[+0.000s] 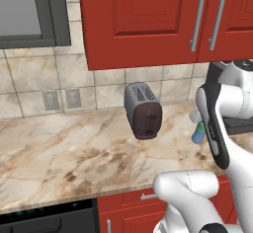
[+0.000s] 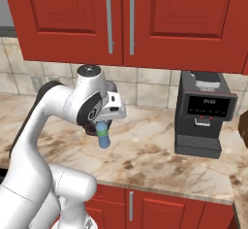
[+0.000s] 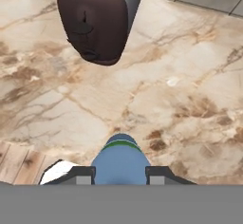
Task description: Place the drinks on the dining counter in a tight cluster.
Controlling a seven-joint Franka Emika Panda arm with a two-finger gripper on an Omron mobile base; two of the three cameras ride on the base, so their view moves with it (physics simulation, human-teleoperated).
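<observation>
Pinched in my claw (image 3: 120, 175), blue water bottle (image 3: 120, 159) hangs at lower centre above the table (image 3: 190, 99), lifted for carrying.

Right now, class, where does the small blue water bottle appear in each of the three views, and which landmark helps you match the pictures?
Left base view: water bottle right of centre, its lower part in plain view just left of the white arm.
Right base view: left of centre, hanging from the gripper above the marble worktop.
Hand view: bottom centre, between the fingertips.
Shared landmark: the toaster appears in the left base and hand views; the worktop in all three.
</observation>
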